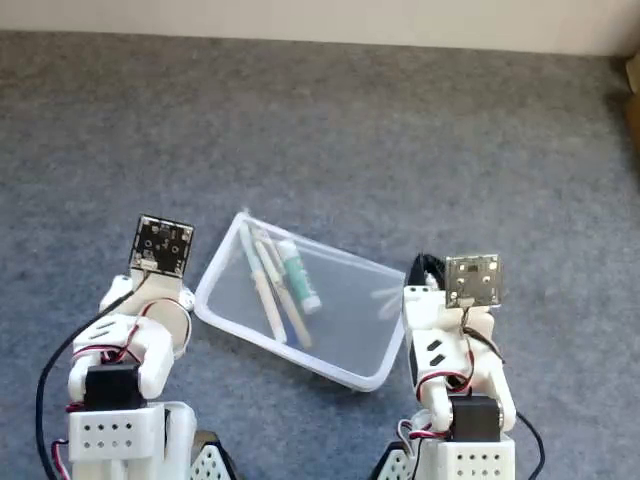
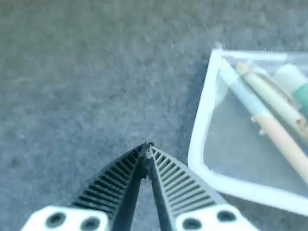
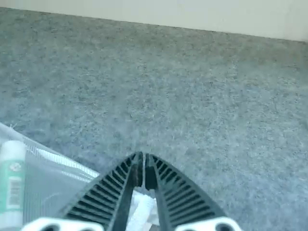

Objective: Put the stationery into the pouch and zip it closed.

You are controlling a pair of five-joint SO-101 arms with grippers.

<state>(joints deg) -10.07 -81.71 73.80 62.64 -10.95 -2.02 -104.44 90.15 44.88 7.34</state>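
Observation:
A clear pouch (image 1: 350, 315) with white edging lies flat on the grey carpet between the two arms. Inside it are two pens (image 1: 272, 292) and a glue stick (image 1: 299, 276) with a green label. My left gripper (image 2: 147, 145) is shut and empty, low over bare carpet just beside the pouch's short edge (image 2: 198, 139), with the pens (image 2: 272, 126) beyond it. My right gripper (image 3: 143, 156) is shut and empty above the pouch's other end (image 3: 53, 161). I cannot tell whether the zip is open or shut.
Grey carpet (image 1: 330, 130) stretches out beyond the pouch to a pale wall strip (image 1: 300, 15) at the back. A brown object (image 1: 633, 95) sits at the far right edge. The left arm (image 1: 130, 340) and right arm (image 1: 455, 350) flank the pouch closely.

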